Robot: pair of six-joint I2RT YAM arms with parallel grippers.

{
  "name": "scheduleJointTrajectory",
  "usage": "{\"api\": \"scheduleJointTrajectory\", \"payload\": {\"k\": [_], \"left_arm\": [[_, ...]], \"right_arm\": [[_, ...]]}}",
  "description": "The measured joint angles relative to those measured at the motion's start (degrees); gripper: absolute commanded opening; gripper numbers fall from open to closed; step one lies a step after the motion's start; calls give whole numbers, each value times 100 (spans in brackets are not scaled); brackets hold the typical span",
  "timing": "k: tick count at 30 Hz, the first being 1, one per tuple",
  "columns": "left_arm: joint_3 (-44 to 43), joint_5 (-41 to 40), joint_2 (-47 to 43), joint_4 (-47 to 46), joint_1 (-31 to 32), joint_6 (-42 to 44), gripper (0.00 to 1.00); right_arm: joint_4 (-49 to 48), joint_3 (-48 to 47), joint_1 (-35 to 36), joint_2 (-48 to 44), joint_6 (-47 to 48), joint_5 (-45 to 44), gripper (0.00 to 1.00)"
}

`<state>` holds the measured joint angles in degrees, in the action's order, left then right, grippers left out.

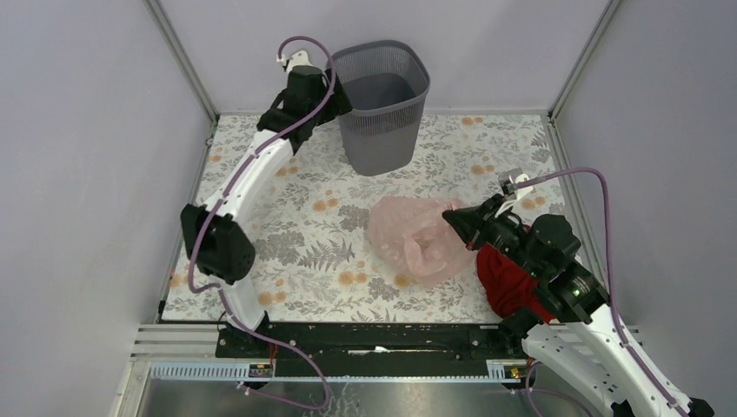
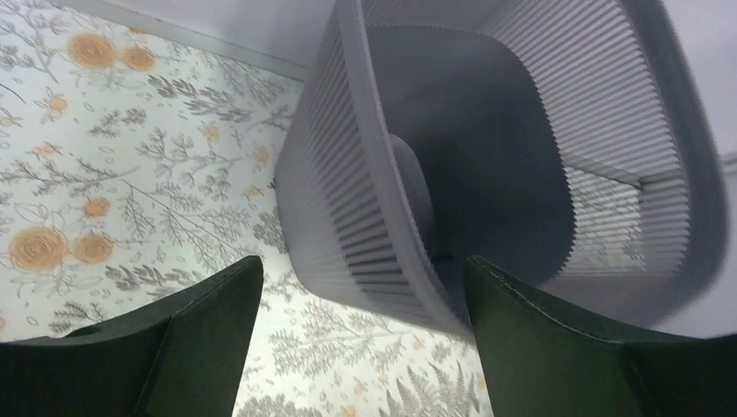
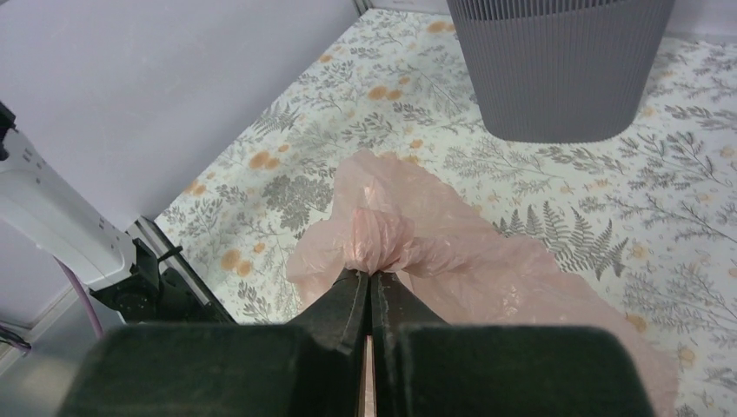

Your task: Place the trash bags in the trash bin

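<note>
Trash bag (image 1: 415,236): one, pinched in right gripper (image 3: 369,285) | trash bin (image 1: 379,139): one | left gripper (image 2: 363,265): apart

We count one trash bin (image 1: 382,109), at the far edge of the table, and one trash bag (image 1: 415,236), pale pink, lying right of the middle. There is one dark red cloth (image 1: 502,280) at the near right. We count two arms, a left arm (image 1: 252,171) and a right arm (image 1: 591,356), with one gripper on each, so two in all: the left gripper (image 2: 363,265) and the right gripper (image 3: 371,291). One floral sheet (image 1: 295,217) covers the table.
</note>
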<state>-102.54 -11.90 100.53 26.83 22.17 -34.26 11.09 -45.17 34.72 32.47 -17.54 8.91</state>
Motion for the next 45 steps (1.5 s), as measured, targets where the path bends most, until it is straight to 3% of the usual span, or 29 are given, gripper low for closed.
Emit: {"api": "scheduleJointTrajectory", "payload": {"k": [7, 15, 27, 29, 45], "left_arm": [[-551, -496, 686, -210, 26, 55, 79], [-372, -831, 732, -728, 103, 177, 41], [-173, -831, 520, -839, 170, 608, 3], [-28, -774, 363, -717, 170, 758, 0], [1320, -385, -1519, 431, 160, 1045, 0]], "right_arm": [[365, 2, 0, -201, 59, -35, 0], [551, 2, 0, -280, 170, -46, 0], [750, -87, 0, -485, 256, -203, 0], [748, -87, 0, -507, 267, -247, 0], [535, -299, 0, -72, 474, -291, 0]]}}
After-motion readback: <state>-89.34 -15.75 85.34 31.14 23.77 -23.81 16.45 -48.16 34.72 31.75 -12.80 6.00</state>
